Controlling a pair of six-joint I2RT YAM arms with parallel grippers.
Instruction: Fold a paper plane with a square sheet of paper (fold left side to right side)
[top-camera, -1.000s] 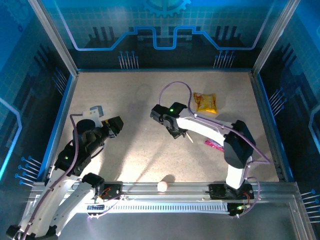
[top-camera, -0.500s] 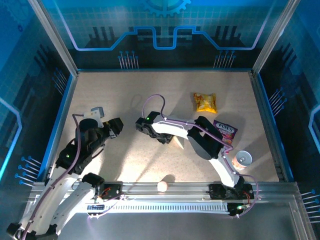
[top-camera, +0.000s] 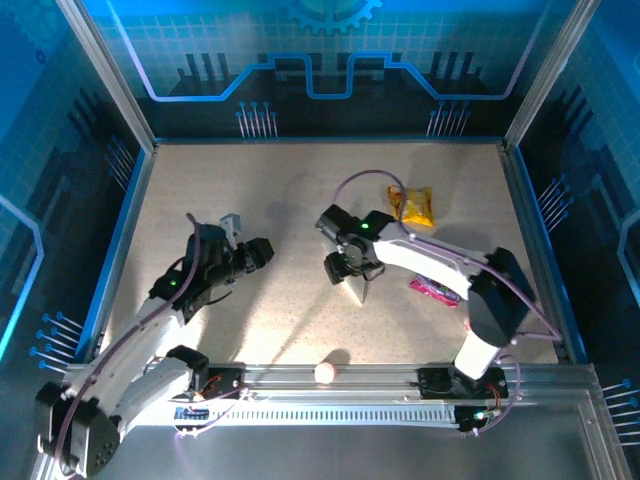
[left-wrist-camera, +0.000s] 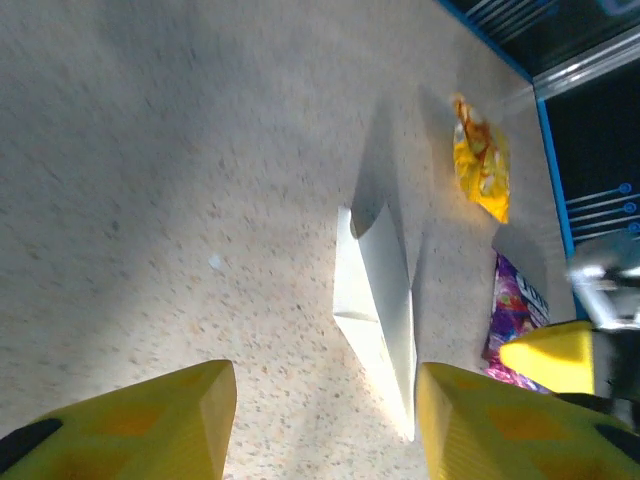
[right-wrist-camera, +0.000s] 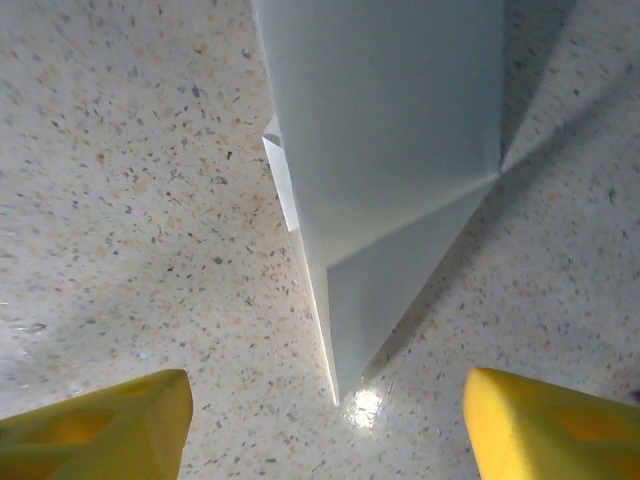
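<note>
The folded paper (right-wrist-camera: 390, 170) is seen standing upright on the speckled, stone-like table (right-wrist-camera: 120, 200), near its middle. It is creased into a narrow white pointed shape with layered flaps. The right gripper (right-wrist-camera: 326, 392) is held just over the paper's tip, its smooth yellow fingers (right-wrist-camera: 100, 430) spread wide and touching nothing. The left gripper (left-wrist-camera: 325, 385) is pointed at the paper from well apart, its jaws parted and empty. A crinkled yellow snack packet (top-camera: 413, 205) and a pink wrapper (top-camera: 432, 290) are laid to the right.

I see the white folded paper plane (right-wrist-camera: 390, 190) between the yellow fingers (right-wrist-camera: 100, 425) of my right gripper (right-wrist-camera: 325, 390), on a beige speckled tabletop (right-wrist-camera: 120, 180).
</note>
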